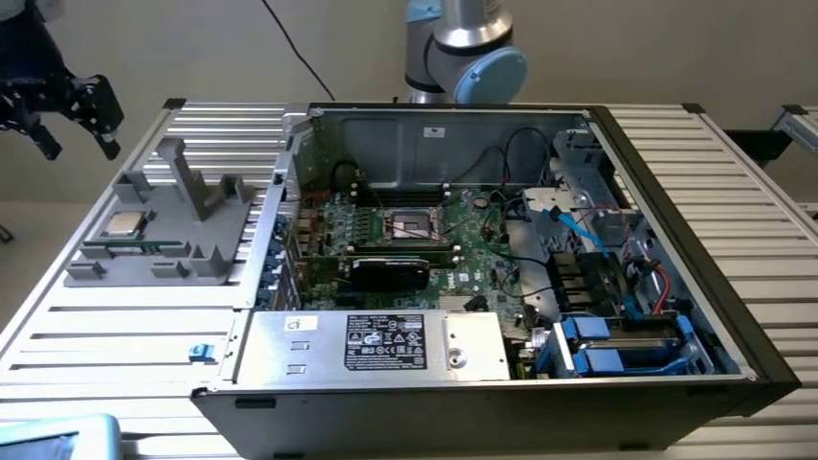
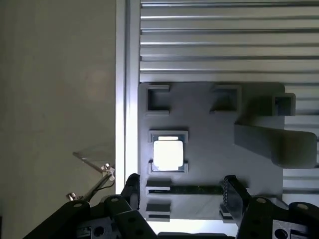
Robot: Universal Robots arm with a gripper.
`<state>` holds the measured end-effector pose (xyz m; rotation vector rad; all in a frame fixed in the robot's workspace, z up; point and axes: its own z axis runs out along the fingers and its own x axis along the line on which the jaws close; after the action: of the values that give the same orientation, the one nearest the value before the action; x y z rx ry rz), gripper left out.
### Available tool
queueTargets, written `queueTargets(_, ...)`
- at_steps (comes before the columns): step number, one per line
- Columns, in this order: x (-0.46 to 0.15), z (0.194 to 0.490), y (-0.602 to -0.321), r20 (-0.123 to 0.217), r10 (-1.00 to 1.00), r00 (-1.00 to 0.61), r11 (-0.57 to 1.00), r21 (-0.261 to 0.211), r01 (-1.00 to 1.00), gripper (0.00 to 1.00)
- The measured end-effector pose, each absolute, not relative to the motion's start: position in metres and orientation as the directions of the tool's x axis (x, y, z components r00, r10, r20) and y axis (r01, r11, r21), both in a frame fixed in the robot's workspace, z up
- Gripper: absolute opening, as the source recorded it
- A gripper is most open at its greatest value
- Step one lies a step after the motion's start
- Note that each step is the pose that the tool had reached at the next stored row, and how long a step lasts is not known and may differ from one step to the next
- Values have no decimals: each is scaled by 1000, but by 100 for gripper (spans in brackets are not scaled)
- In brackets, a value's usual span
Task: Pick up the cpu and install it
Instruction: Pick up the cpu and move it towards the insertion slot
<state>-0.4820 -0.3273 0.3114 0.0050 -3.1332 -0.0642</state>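
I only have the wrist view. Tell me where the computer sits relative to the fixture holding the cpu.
Observer: The open computer case stands right beside the grey fixture, on the exterior view's right.
Operator: Give me the gripper's height.
Observer: The gripper hangs high above the fixture, clear of the cpu.
Operator: Report the socket's position.
Observer: The socket sits mid-motherboard, just above a black card in the exterior view.
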Motion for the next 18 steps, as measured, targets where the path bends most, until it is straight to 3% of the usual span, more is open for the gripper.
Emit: queueTargets(18, -491, 281, -327, 16, -33, -999, 999, 41, -32, 78)
